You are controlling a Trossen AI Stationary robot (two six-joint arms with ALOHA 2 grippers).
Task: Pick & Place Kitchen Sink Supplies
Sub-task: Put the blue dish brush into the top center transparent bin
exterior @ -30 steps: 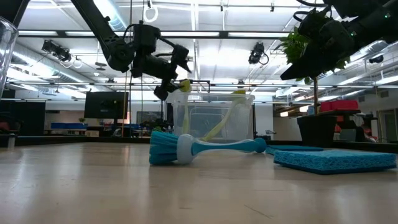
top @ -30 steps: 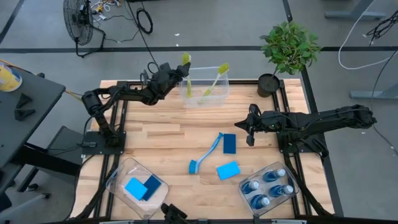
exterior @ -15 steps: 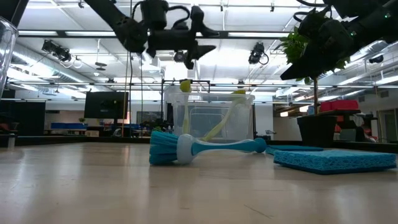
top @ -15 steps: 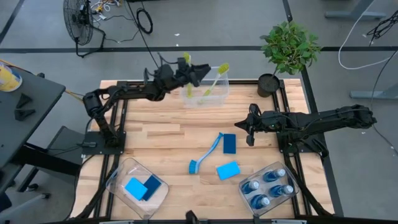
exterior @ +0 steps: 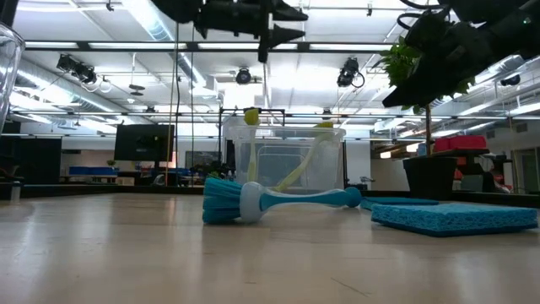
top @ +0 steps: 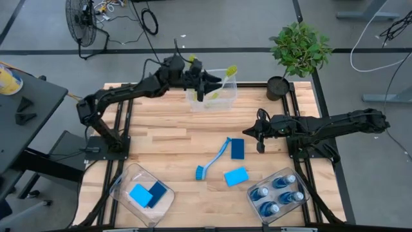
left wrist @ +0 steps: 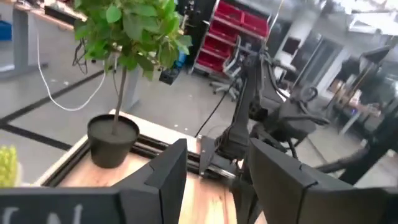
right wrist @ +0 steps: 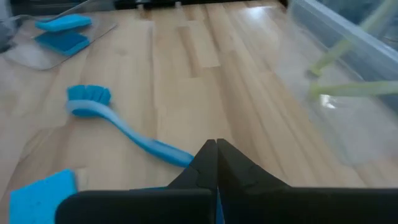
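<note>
Left claw (top: pixel 214 82): fingers apart with a clear gap between them, holding nothing, raised above the clear bin at the far edge of the tabletop.
Right claw (top: pixel 252 131): fingers pressed together, empty, hanging over bare wood on the right side, just beside the dark blue sponge.
Near left bin (top: pixel 122 182): clear, holds a light blue sponge (top: pixel 139 194) and a darker one (top: pixel 158 192) side by side.
Near right bin (top: pixel 302 185): clear, holds four blue soap bottles (top: pixel 277 195).
Loose light blue sponge (top: pixel 236 176): flat on the tabletop (top: pixel 161 138), near the blue brush head.
Blue dish brush (top: pixel 214 158): lying on the wood, its handle end touching or just beside the dark blue sponge (top: pixel 237 148).
Far bin (top: pixel 226 102): two yellow-green brushes (top: pixel 222 82) lean inside.
Potted plant (top: pixel 297 50): far right corner.
</note>
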